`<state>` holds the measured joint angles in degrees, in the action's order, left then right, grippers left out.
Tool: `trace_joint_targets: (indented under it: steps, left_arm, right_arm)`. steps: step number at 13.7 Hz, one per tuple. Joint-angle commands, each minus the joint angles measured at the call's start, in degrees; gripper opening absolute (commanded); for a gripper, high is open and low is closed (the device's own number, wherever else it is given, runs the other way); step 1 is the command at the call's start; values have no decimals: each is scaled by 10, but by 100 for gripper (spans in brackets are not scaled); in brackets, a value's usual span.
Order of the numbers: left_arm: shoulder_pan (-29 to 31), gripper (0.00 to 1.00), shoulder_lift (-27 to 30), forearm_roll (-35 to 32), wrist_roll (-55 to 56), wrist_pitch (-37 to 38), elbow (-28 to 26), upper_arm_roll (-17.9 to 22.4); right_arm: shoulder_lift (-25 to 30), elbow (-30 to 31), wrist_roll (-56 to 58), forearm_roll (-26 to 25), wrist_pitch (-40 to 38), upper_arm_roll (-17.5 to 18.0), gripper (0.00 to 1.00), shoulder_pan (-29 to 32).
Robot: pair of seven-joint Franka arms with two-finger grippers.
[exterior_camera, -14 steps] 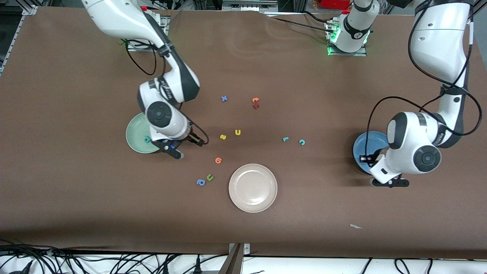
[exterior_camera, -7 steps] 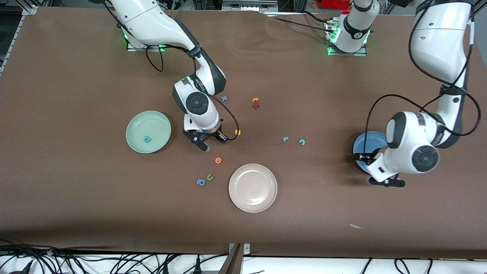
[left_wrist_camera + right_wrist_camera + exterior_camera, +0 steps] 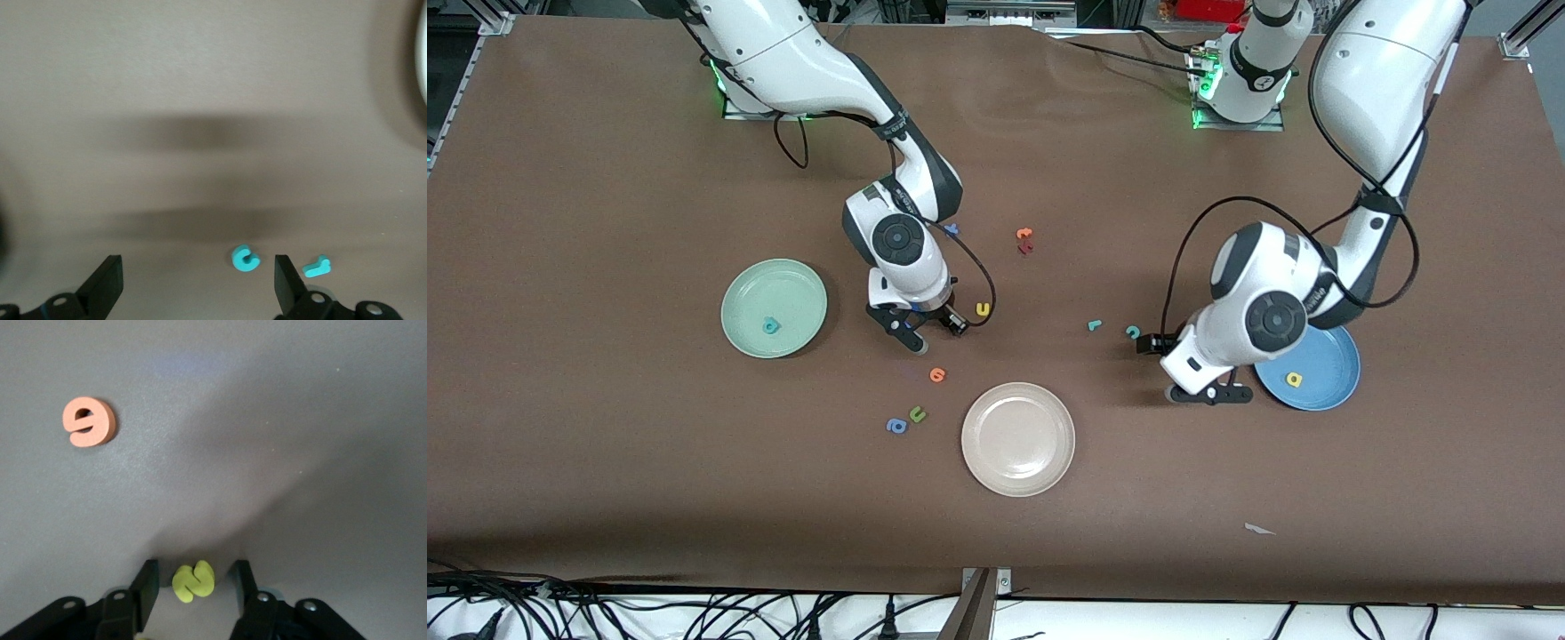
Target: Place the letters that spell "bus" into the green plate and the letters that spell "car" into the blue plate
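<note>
Brown matting covers the whole table (image 3: 605,498), where the green plate (image 3: 791,289) holds the teal "b" (image 3: 770,326) and the blue plate (image 3: 1329,373), toward the left arm's end, holds the yellow "a" (image 3: 1294,380). Beside the green plate the right gripper (image 3: 193,577) has its jaws down around the yellow "s" (image 3: 193,581), not yet pinching it, the yellow "u" (image 3: 983,309) just beside; the left gripper (image 3: 197,280) is spread wide near the teal "c" (image 3: 245,259) and teal "r" (image 3: 316,267). These foam letters look featherlight, soft and flat, so I'd pinch across their edges; the orange letter (image 3: 89,421), green "u" (image 3: 917,413), blue "a" (image 3: 896,426) and beige-white plate (image 3: 1018,476) sit clear of both grasps.
</note>
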<state>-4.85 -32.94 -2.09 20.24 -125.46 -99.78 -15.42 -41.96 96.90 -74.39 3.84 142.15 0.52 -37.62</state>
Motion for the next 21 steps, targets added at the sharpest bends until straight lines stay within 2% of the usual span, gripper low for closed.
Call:
trace_joint_targets:
  steps: [1,4,7,8,11,14,16,19,21]
  left_arm:
    - [-13,100,68,-5,43,-90,-120,-2]
    - [-31,98,60,-7,62,-175,-167,-1]
    - [-42,91,34,-24,83,-192,-164,0]
    - [-42,87,28,-45,99,-195,-163,0]
    - [-42,78,12,-70,125,-196,-156,-1]
    - [-45,72,3,-70,134,-208,-154,-1]
    - [-46,67,2,-70,137,-208,-154,-1]
    - [-46,54,-2,-70,137,-215,-154,-1]
    - [-46,48,-2,-70,137,-216,-154,0]
  right_arm:
    - [-5,-5,3,4,5,-4,47,-7]
    - [-7,-4,6,-2,5,-4,38,-6]
    - [-3,-5,13,-4,3,-5,11,-5]
    - [-1,-5,24,-3,-1,-5,9,-5]
    - [33,-6,68,-3,-61,-15,9,2]
    - [80,-5,195,6,-181,-70,9,9]
    - [110,20,283,6,-231,-98,9,28]
    - [167,117,417,5,-216,-158,9,33]
    - [174,159,484,9,-197,-191,9,35]
